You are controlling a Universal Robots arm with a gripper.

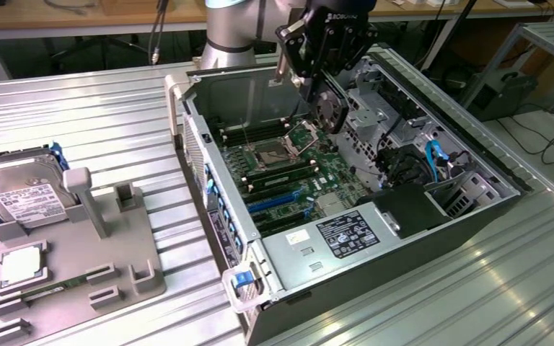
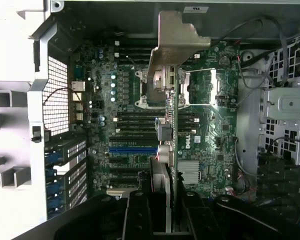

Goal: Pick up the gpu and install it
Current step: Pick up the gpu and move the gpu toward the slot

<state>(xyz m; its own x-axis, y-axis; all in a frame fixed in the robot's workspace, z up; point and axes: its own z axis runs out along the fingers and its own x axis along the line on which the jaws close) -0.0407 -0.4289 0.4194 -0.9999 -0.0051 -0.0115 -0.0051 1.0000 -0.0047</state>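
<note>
My pincer (image 2: 165, 202), its dark fingers partly cut off from sight, is clamped on the gpu (image 2: 174, 135). My wrist view shows the card only edge-on, a thin green line with both faces hidden, ending in a bent silver bracket (image 2: 177, 40). It hangs upright from my downward-pointing arm, above the green board (image 2: 215, 125) inside the open metal case (image 1: 243, 97).
</note>
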